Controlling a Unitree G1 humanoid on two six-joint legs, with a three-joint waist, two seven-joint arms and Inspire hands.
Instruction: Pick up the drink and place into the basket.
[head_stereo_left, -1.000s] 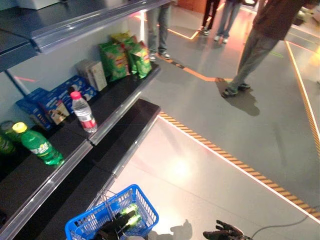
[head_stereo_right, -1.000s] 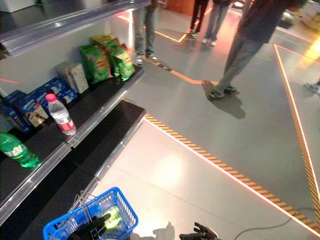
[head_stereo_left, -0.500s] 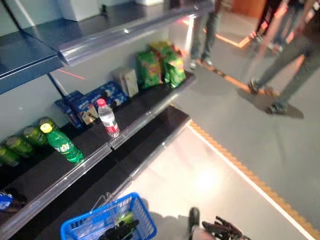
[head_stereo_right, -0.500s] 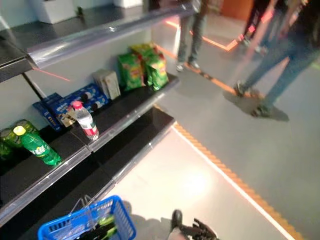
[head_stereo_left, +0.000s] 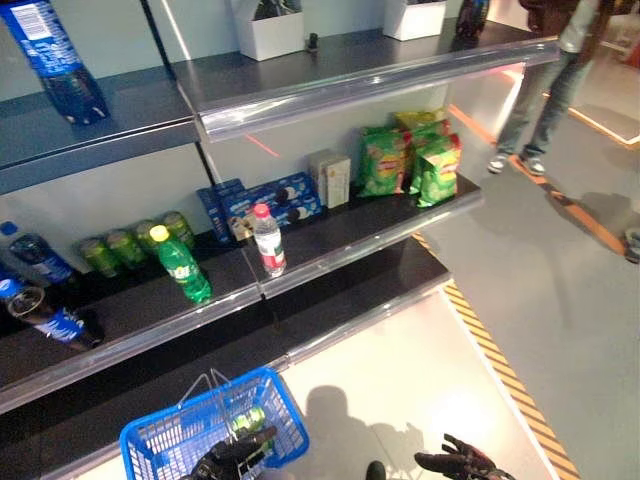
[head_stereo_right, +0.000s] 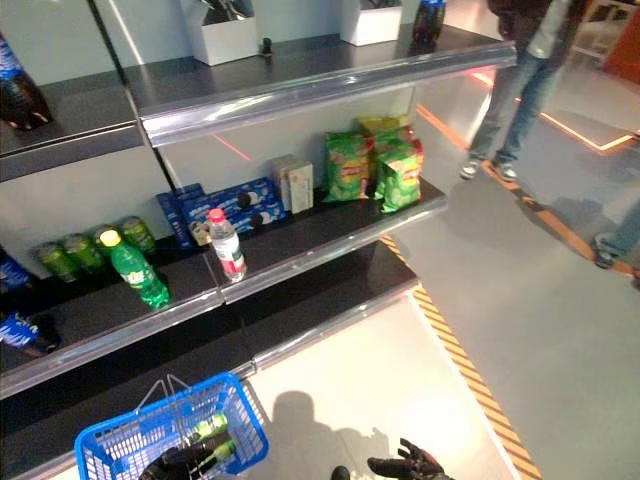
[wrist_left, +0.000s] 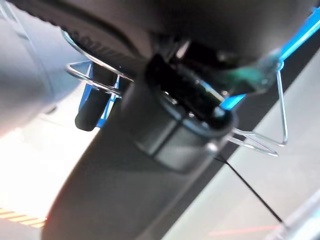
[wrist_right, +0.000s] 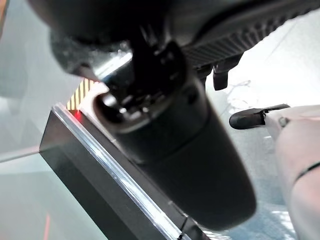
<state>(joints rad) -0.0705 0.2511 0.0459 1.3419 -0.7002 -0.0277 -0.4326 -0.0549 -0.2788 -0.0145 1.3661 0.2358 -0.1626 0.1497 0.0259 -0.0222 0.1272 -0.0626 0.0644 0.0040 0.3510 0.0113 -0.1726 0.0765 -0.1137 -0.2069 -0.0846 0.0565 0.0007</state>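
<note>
Drink (head_stereo_left: 248, 421) inside basket (head_stereo_left: 160, 443), beside left robot hand (head_stereo_left: 228, 458).

A dark shelf unit (head_stereo_left: 330, 235) runs along the wall in tiers with silver front rails. On the middle tier stand a row of green cans (head_stereo_left: 130, 245), a green bottle (head_stereo_left: 181, 265) with a yellow cap, a clear water bottle (head_stereo_left: 268, 240) with a red cap, blue biscuit boxes (head_stereo_left: 262, 203), a pale carton (head_stereo_left: 330, 178) and green snack bags (head_stereo_left: 410, 158). At its left end stand blue-labelled bottles (head_stereo_left: 45, 318). The upper tier holds another blue bottle (head_stereo_left: 55, 60) and white boxes (head_stereo_left: 268, 30). The pale floor (head_stereo_left: 420, 370) below has a yellow-and-black striped line (head_stereo_left: 500, 370).
</note>
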